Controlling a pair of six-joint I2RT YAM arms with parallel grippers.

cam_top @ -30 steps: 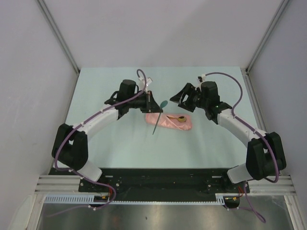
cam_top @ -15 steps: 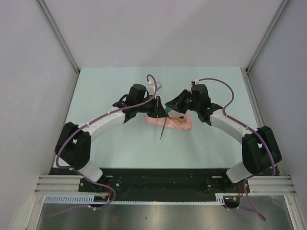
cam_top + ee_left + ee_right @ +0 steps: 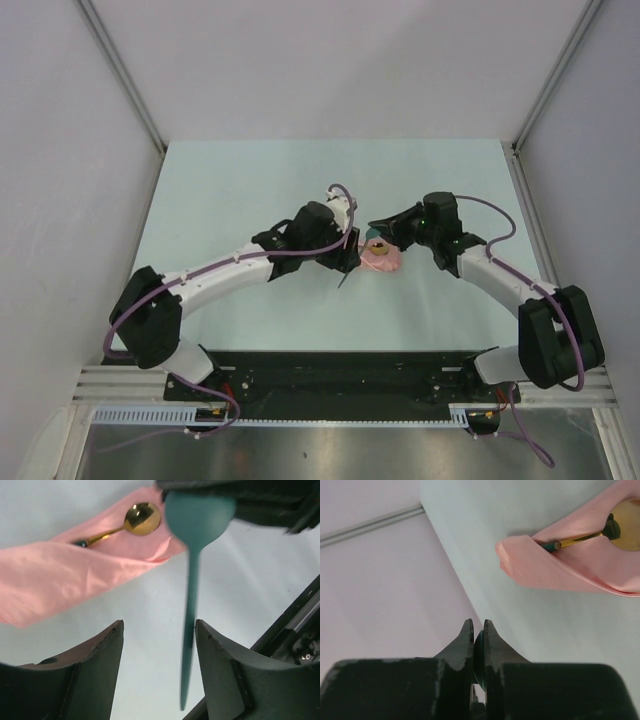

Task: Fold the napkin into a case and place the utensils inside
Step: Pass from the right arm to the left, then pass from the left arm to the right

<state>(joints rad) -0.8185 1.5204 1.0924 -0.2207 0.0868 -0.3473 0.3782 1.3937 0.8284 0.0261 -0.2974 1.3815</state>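
The case [image 3: 383,263] lies near the middle of the table [image 3: 230,190], slightly toward the right edge. One spoon [image 3: 120,527] has its handle tucked in the case and its bowl on the cloth. The other spoon [image 3: 191,585] hangs over the case, its bowl clamped in the right gripper [image 3: 478,625] and its handle between the spread fingers of the left gripper [image 3: 159,624].

case [image 3: 75,575]: salmon-pink cloth, soft, fine weave, faint sheen along the folds | gold-bowled spoon [image 3: 142,517]: polished metal bowl, mirror-glossy | teal spoon [image 3: 200,515]: smooth, matt coating, no glare | surface [image 3: 145,645]: pale, smooth, matt | left gripper's fingers [image 3: 85,675]: black plastic, matt, slightly grainy
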